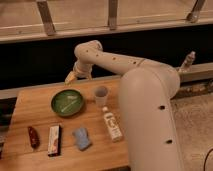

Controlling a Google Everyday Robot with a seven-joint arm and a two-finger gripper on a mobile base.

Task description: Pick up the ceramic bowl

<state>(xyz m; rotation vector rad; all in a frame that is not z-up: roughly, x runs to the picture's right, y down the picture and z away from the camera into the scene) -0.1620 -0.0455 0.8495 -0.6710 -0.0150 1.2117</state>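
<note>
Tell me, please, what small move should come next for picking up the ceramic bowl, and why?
Probably lower the gripper toward the far rim of the ceramic bowl: the gripper hangs above the back edge of the table, just behind the bowl, not touching it.

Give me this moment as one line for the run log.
stage: pre-grasp | gripper: raised behind ceramic bowl, no contact | bowl: on table, not picked up | cup: beside bowl, apart

The end effector (70, 78) hangs near the bench's (35, 107) far edge, beyond the bowl (67, 102). The arm (145, 110) hides the bench's right part and is cut off by the bottom edge. The bottle's (112, 125) label cannot be read, nor the print on the pack (54, 140).
</note>
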